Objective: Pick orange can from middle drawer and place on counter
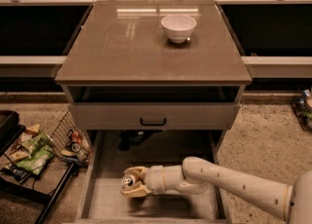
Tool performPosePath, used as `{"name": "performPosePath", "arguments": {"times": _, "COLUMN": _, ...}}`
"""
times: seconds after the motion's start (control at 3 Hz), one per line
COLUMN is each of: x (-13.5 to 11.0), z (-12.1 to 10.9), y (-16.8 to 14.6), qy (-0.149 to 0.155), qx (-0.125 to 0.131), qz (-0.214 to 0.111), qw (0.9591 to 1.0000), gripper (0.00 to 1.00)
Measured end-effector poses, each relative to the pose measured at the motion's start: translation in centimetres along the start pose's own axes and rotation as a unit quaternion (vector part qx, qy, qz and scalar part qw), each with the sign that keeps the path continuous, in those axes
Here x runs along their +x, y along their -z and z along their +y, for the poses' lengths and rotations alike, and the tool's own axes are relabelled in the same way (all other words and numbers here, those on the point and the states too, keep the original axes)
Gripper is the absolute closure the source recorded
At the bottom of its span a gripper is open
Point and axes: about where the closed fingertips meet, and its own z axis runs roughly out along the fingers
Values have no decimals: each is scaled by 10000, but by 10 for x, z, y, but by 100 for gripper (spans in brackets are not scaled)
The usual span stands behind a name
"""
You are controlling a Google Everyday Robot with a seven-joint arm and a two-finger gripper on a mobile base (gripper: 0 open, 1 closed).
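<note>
The orange can [128, 181] stands in the open middle drawer [109, 204], towards its left side, silver top facing up. My gripper [132, 182] reaches in from the right on a white arm. Its tan fingers [138, 171] sit one behind and one in front of the can and close against it. The can stays low, near the drawer floor. The counter [126, 47] is the glossy grey-brown top of the cabinet above.
A white bowl [178, 27] stands on the counter at the back right. The closed upper drawer front with a black handle [153, 120] overhangs the open drawer. A wire basket with snack packs [41, 151] stands on the floor at the left.
</note>
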Motion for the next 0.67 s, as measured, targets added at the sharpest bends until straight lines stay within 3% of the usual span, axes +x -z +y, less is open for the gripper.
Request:
{"name": "performPosePath", "arguments": {"times": 0.33, "x": -27, "z": 4, "y": 10, "qy": -78, "qx": -15, "qz": -101, "qw": 9999, "gripper": 88}}
{"name": "performPosePath", "arguments": {"times": 0.67, "x": -88, "z": 19, "y": 42, "qy": 42, "qx": -158, "qz": -314, "qw": 9994, "gripper": 100}}
